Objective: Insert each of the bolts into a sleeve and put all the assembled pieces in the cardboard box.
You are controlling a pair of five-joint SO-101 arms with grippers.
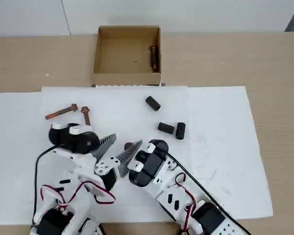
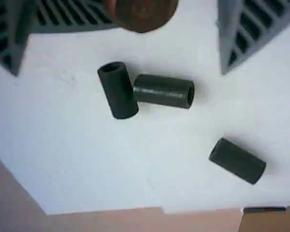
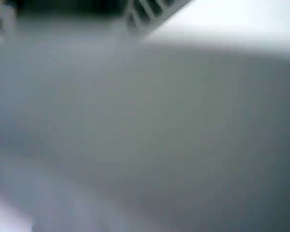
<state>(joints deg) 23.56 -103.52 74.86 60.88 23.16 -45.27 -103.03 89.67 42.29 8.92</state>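
Bolts and sleeves are mostly not joined yet. One assembled piece (image 1: 154,58) lies in the cardboard box (image 1: 127,78), against its right inner wall. Three bolts and three sleeves are outside the box, on the white paper (image 1: 220,147) that covers the tabletop (image 1: 274,58).

A first bolt (image 1: 61,112) and a second bolt (image 1: 85,116) lie near each other beside the left arm. A third bolt (image 1: 130,145) is at the place where the two arms meet. In the left wrist view its round copper end shows between the jaws.

The left hand (image 1: 126,141) is wide open, and I see neither jaw touching this bolt. The right hand (image 1: 138,155) is closed on the third bolt and carries it.

Just beyond the hands, a lying sleeve (image 1: 166,128) touches a second sleeve (image 1: 180,130). A single sleeve (image 1: 153,103) lies apart, nearer to the box.

I judge that the step in hand is to bring the third bolt to a sleeve. The next move calls for one hand to hold a sleeve steady while the shaft of the bolt is lined up with its open end. The touching pair can roll or push each other, so the grip must separate them with care.
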